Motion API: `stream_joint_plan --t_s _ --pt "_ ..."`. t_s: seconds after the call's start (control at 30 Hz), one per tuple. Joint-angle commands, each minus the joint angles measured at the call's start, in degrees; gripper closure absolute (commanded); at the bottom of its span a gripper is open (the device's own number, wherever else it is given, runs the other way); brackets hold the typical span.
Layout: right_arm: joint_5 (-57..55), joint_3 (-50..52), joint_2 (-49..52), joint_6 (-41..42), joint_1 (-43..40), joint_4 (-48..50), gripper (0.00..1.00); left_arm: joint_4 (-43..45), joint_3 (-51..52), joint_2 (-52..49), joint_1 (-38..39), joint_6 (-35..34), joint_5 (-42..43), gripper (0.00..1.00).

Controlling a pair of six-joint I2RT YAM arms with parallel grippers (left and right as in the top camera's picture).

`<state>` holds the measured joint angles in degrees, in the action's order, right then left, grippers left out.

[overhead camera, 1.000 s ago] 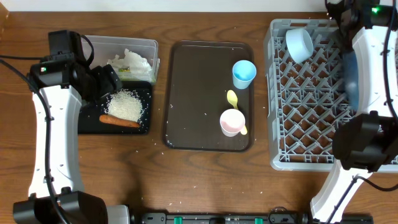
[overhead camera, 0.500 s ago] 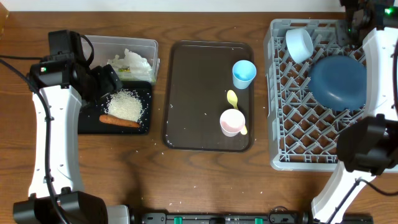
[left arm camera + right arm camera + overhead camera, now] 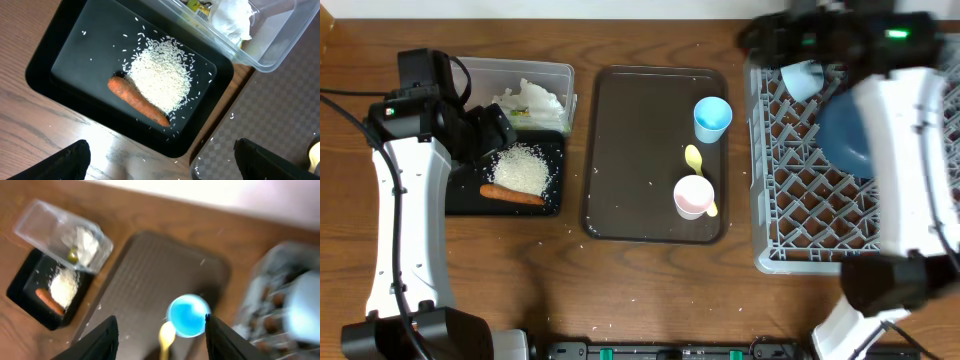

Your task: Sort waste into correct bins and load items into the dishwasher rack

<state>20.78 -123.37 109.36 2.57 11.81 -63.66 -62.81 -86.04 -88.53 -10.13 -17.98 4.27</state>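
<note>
Gaping wide, left end effector (image 3: 165, 162) holds nothing; right end effector (image 3: 161, 340) parted, empty.

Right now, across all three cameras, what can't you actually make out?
Overhead: the right arm covers part of the dark blue plate and the dishwasher rack's right side.
Right wrist: the whole view is blurred; the rack at the right edge is only a smear.
Left wrist: the top edge cuts off the wrapper in the clear tub; its print is unreadable.
</note>
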Motion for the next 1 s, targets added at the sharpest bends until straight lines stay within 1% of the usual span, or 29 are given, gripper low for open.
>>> stream_joint_plan --t_s 0.0,0.03,0.1,0.3,0.4,0.63,0.8,0.9,0.97 --pt "-14.7 0.5 4.6 14.5 6.0 -1.6 0.47 -0.2 0.3 -0.2 -0.2 0.3 -0.5 0.06" --pt "-18.8 0.5 5.4 17.7 7.6 -2.4 0.48 -0.2 0.3 -0.2 -0.2 0.3 -0.5 0.06" --pt "-24.1 0.5 6.5 21.3 9.8 -3.5 0.48 -0.2 0.3 -0.2 -0.2 0.3 -0.5 0.06" --pt "-30.0 0.5 8.4 26.1 12.2 -6.8 0.53 -0.2 0.3 -0.2 -0.2 0.3 -0.5 0.06" --pt "-29.6 0.5 8.9 26.1 12.2 -8.3 0.56 -0.2 0.3 -0.2 -0.2 0.3 -0.5 0.06" --pt "-28.6 0.5 8.9 24.2 12.2 -14.0 0.56 -0.2 0.3 -0.2 -0.2 0.3 -0.5 0.05" --pt "-22.4 0.6 8.9 20.5 12.5 -19.0 0.55 -0.2 0.3 -0.2 -0.2 0.3 -0.5 0.06" --pt "-21.9 0.9 8.9 20.1 13.3 -22.0 0.55 0.0 0.3 -0.2 -0.2 0.3 -0.5 0.06" --pt "-21.8 0.9 8.9 20.0 13.6 -23.9 0.55 3.2 0.3 -0.2 -0.2 0.3 -0.5 0.06"
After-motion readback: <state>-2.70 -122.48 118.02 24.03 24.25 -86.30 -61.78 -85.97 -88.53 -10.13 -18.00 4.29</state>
